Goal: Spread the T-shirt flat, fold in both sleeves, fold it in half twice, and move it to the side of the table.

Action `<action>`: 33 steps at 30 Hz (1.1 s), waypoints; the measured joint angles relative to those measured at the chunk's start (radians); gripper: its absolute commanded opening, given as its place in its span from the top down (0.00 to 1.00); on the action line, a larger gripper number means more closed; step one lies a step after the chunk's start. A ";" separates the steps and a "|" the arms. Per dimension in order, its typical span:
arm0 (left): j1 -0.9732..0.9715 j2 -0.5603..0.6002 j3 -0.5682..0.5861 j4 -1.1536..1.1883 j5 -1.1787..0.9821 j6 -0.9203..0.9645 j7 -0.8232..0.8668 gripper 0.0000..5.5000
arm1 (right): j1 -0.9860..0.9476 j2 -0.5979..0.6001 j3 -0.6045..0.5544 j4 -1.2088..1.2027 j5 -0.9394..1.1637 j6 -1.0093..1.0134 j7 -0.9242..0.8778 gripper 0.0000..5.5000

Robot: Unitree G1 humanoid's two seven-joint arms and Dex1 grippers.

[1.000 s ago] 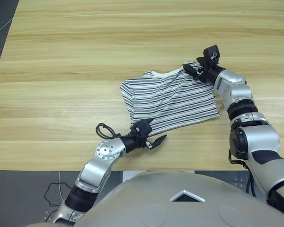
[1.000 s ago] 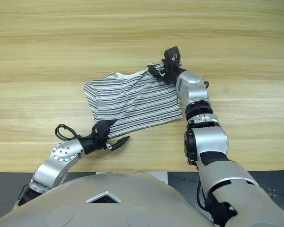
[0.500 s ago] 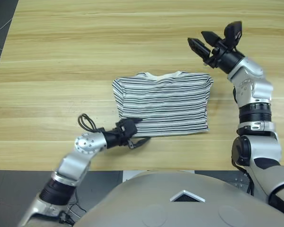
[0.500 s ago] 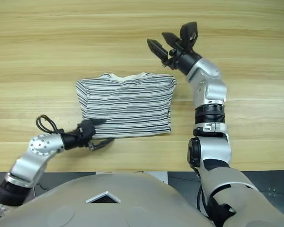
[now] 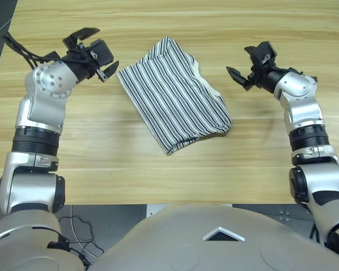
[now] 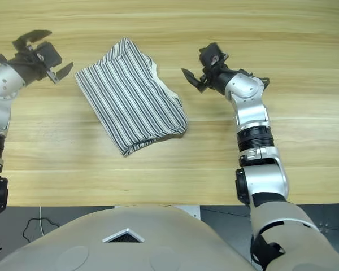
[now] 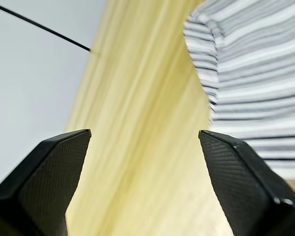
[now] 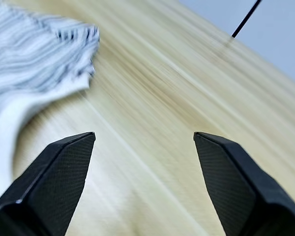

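Left eye view: striped T-shirt (image 5: pixel 172 96) lies on the desk (image 5: pixel 158 169) as a compact, slightly rumpled rectangle with nothing gripping it. Its long axis runs diagonally, from the far corner on the left-arm side down to the near corner on the right-arm side. A white collar edge pokes out along the long edge facing the right arm. The left hand (image 5: pixel 96 53) sits just off the shirt's far left corner with its fingers spread and empty. In the left wrist view that corner of the cloth (image 7: pixel 255 73) lies just past one fingertip (image 7: pixel 231 167), outside the gap. The right hand (image 5: pixel 241 62) is off the collar-side edge, also spread and empty, with a strip of bare desk between it and the cloth. The right wrist view shows the shirt's edge (image 8: pixel 34 54) ahead and off to one side of the fingers (image 8: pixel 64 167). So the left hand is the nearer one, and its closest grab point is the short far edge. My read is that the folds look roughly done but loose, and the move to the side is still open. Whichever arm goes in has to square up to a diagonal edge, since neither is lined up with the long axis right now. Both hands are lifted clear of the desk.
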 measured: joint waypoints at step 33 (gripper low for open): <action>0.221 -0.074 0.147 -0.331 -0.194 0.184 -0.149 0.26 | 0.578 -0.367 0.130 -0.776 0.277 -0.206 0.548 0.33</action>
